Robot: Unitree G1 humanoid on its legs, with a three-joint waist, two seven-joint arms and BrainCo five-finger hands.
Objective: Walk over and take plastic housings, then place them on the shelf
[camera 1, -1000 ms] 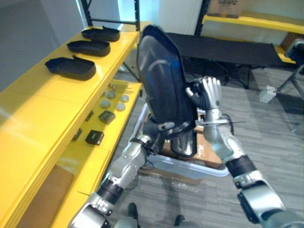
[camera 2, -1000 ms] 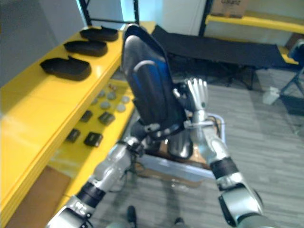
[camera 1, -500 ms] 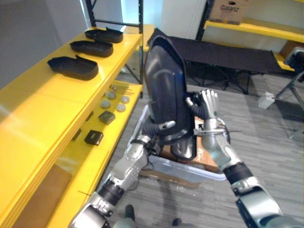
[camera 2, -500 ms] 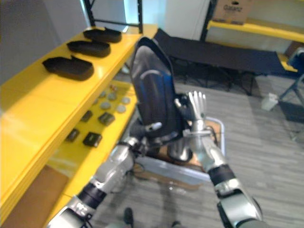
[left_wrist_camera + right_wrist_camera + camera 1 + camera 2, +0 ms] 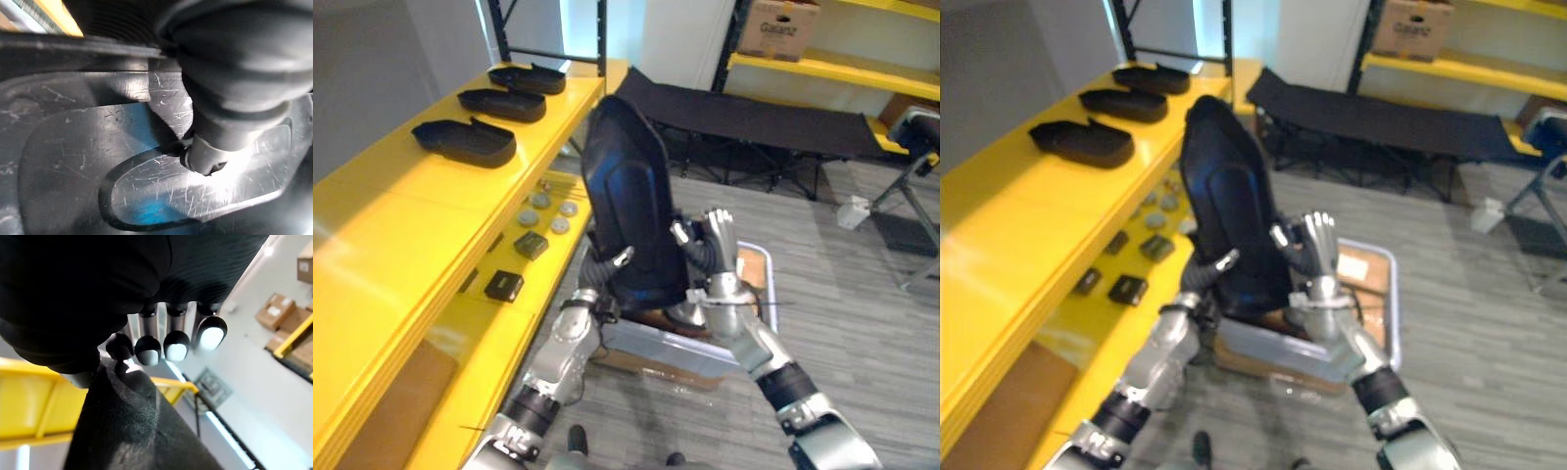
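Observation:
I hold a large black plastic housing (image 5: 631, 196) upright in front of me, above the floor crate, with a hand on each side. My left hand (image 5: 619, 260) grips its lower left edge; the thumb (image 5: 210, 156) presses on the glossy inner face (image 5: 73, 161) and the fingers are behind it. My right hand (image 5: 717, 250) is at the lower right edge, fingers (image 5: 149, 350) held out straight and thumb against the housing's rim (image 5: 127, 431). Three more black housings (image 5: 465, 142) (image 5: 502, 100) (image 5: 527, 76) lie in a row on the yellow shelf top (image 5: 401, 225) to my left.
Small dark blocks (image 5: 504, 285) and round grey parts (image 5: 548, 211) lie on the lower yellow shelf. A pale floor crate (image 5: 705, 348) with cardboard sits under the held housing. A black cot (image 5: 754, 108) and a yellow rack with a cardboard box (image 5: 780, 15) stand behind.
The housing has come down and moved left, closer to the shelf, with both hands following. My left hand's grip on it looks unchanged. The view has shifted slightly.

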